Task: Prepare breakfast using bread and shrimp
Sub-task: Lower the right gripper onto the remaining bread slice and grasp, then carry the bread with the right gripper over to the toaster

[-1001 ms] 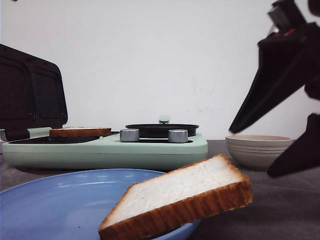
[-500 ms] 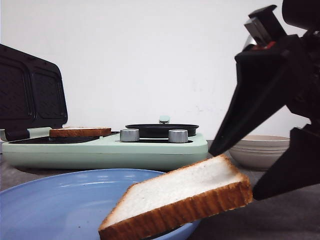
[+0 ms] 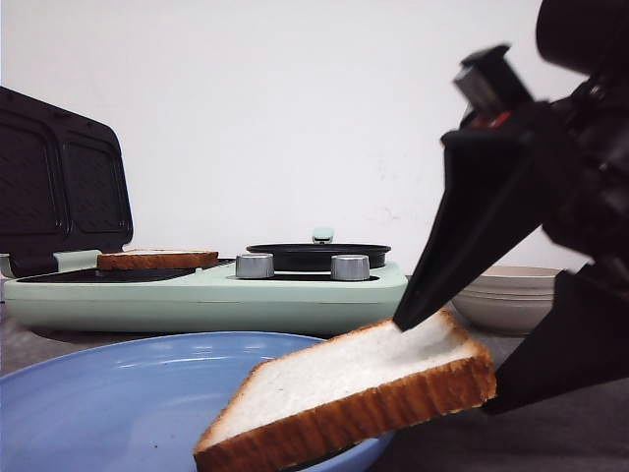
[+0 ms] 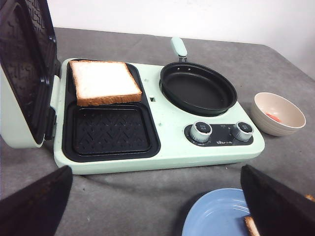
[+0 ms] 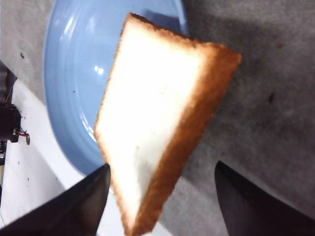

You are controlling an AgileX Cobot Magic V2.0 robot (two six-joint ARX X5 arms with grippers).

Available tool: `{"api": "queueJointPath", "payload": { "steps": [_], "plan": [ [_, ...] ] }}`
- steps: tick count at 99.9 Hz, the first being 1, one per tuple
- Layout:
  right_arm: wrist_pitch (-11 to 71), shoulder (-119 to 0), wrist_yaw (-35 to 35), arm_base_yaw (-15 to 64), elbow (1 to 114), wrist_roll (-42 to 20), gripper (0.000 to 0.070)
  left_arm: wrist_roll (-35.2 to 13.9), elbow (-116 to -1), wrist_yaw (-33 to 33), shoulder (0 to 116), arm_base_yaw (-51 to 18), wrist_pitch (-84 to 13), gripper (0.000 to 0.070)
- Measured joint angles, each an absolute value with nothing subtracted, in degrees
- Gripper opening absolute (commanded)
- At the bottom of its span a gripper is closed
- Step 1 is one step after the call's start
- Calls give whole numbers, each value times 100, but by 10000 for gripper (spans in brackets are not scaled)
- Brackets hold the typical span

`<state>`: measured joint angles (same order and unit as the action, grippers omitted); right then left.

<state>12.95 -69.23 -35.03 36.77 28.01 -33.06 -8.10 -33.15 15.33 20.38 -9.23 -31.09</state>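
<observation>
Right hand [image 3: 462,359] spread wide at right of frame, straddling bread [image 3: 354,388] tilted on plate [image 3: 118,393] rim, lower centre. Left hand [image 4: 157,206] wide too.

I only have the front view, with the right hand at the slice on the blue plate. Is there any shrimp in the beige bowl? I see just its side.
Observer: Yes. The left wrist view shows an orange-red piece of shrimp inside the bowl.
Operator: Is anything in the pan?
Observer: No, the pan is empty.
Operator: And the sandwich maker's plates?
Observer: One slice fills one compartment. The other compartment is bare.
</observation>
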Motion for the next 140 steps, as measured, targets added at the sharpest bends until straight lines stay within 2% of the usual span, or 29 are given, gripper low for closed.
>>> {"api": "queueJointPath", "payload": {
  "steps": [8, 13, 18, 27, 29, 64, 86, 113, 140],
  "plan": [
    [1085, -7065, -3599, 3730, 2801, -3332, 399, -812, -3315, 1533, 2038, -923, -3109, 664],
    [993, -7135, -3605, 3763, 2801, -3347, 349, -812, -3315, 1533, 2038, -923, -3109, 664],
    [954, -7212, -3601, 3793, 2801, -3352, 248, -812, -3315, 1533, 2038, -923, -3109, 664],
    [967, -7308, -3599, 3830, 2799, -3361, 26, -812, -3315, 1533, 2038, -923, -3111, 664],
    [965, -7310, -3599, 3837, 2799, -3367, 0, -812, -3315, 1533, 2038, -923, -3111, 664],
    [819, -7231, -3649, 3868, 2801, -3393, 0, -810, -3315, 1533, 2034, -923, -3151, 664],
    [672, -6722, -3592, 3870, 3006, -3481, 0, -788, -3315, 1448, 2034, -923, -3151, 664],
    [659, -6667, -3481, 3868, 4121, -3498, 0, -679, -3315, 1177, 2034, -923, -3148, 664],
    [803, -7618, -3483, 3865, 5780, -3387, 0, -676, -3315, 694, 2012, -923, -3146, 665]
  ]
}}
